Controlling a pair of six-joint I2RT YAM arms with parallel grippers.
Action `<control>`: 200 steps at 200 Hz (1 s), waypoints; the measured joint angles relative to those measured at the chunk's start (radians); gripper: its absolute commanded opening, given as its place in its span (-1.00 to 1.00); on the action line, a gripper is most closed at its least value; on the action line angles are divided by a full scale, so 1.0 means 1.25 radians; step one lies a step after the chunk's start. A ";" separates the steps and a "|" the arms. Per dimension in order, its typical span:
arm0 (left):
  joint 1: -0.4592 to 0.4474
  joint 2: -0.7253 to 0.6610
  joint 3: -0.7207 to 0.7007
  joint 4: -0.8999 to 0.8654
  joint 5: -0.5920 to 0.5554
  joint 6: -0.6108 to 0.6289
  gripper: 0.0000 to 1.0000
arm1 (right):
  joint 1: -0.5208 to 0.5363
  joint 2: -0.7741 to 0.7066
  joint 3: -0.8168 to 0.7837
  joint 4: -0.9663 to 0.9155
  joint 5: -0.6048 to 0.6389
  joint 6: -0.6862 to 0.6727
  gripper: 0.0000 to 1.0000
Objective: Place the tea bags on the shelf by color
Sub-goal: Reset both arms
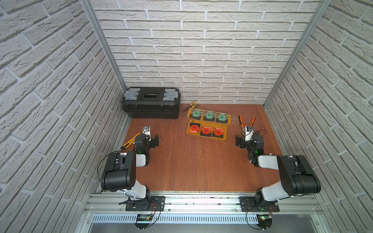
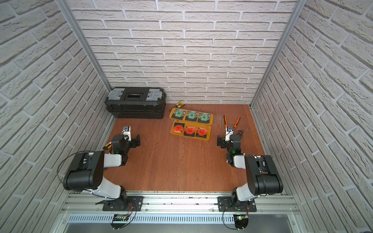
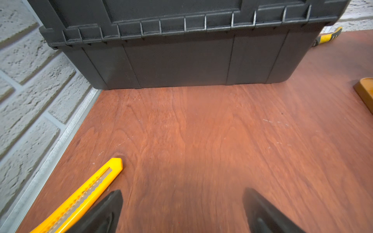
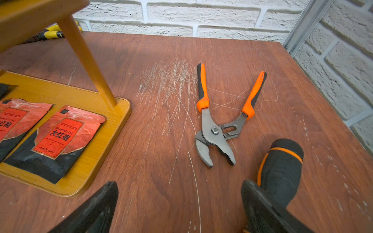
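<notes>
In both top views the yellow-orange shelf (image 1: 189, 115) (image 2: 207, 137) stands at the back, right of centre. Three green tea bags (image 1: 208, 115) (image 2: 191, 115) lie in a row on its upper plate. Three red tea bags (image 1: 205, 130) (image 2: 189, 130) lie on the lower plate. The right wrist view shows two red tea bags (image 4: 60, 137) on that lower plate (image 4: 113, 121). My left gripper (image 1: 155, 141) (image 3: 182, 191) is open and empty, low over the wood left of the shelf. My right gripper (image 1: 238, 141) (image 4: 179, 183) is open and empty to the right of the shelf.
A black toolbox (image 1: 151, 102) (image 3: 181, 50) fills the back left corner. Yellow pliers (image 1: 191, 105) lie behind the shelf. Orange pliers (image 1: 245, 123) (image 4: 214, 121) and a black-orange tool handle (image 4: 280, 169) lie by the right gripper. A yellow utility knife (image 1: 130, 140) (image 3: 84, 193) lies beside the left gripper.
</notes>
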 measured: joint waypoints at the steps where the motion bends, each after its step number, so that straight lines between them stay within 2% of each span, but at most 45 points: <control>1: 0.000 0.000 0.000 0.000 0.000 0.000 0.97 | 0.000 0.000 0.000 0.001 0.000 0.000 0.99; 200: 0.000 0.000 0.000 0.000 0.000 0.000 0.97 | 0.001 0.008 0.000 0.043 0.006 -0.002 0.99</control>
